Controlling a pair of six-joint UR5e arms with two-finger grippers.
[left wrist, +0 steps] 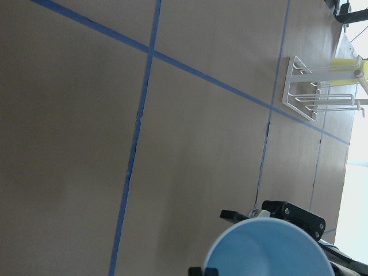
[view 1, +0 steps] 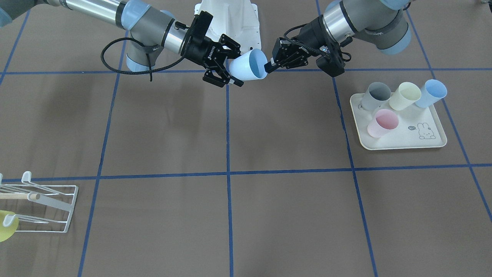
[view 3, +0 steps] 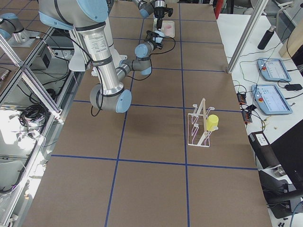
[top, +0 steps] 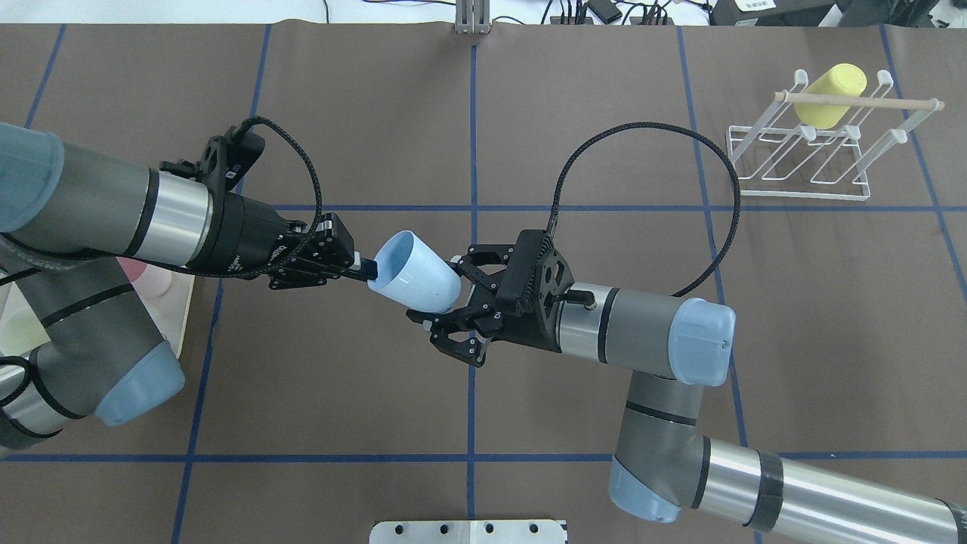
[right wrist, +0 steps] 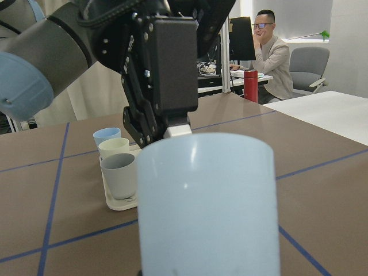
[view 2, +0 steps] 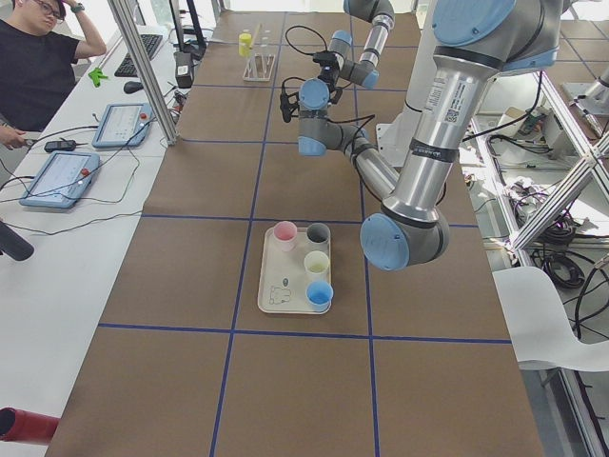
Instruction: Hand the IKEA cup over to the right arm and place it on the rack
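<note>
1. Overhead exterior, left to right: the left gripper [top: 361, 268] is pinched narrow on the rim of the cup [top: 419, 276]. The cup hangs in mid-air over the middle of the table [top: 340, 423], tipped on its side. The right gripper [top: 435, 290] is spread wide, with a finger on either side of the cup's base end. I can't tell if they touch it yet. The rack [top: 801, 170] sits well off to the right, with a yellow cup [top: 829, 106] already on it.
2. Biggest risk imo: that left hold is only a rim pinch. If it lets go before the right one has properly closed, the cup drops to the table.
3. The cup wall is tapered and looks slick. If the right gripper closes off-centre, the cup could squirt out or twist against the rim pinch.
4. A crooked grab would also bite later at the rack: the cup could miss a prong or bump the yellow cup.
5. View differences:
   - Front-facing shows the tray [view 1: 399, 135] with four spare cups [view 1: 382, 123], which overhead barely shows.
   - The right wrist cam is filled by the cup's base, with the left gripper behind it. It shows none of the right gripper's own fingers, so it's no help on closure.
   - The left wrist cam looks into the cup's mouth, with the rack beyond it.
</note>
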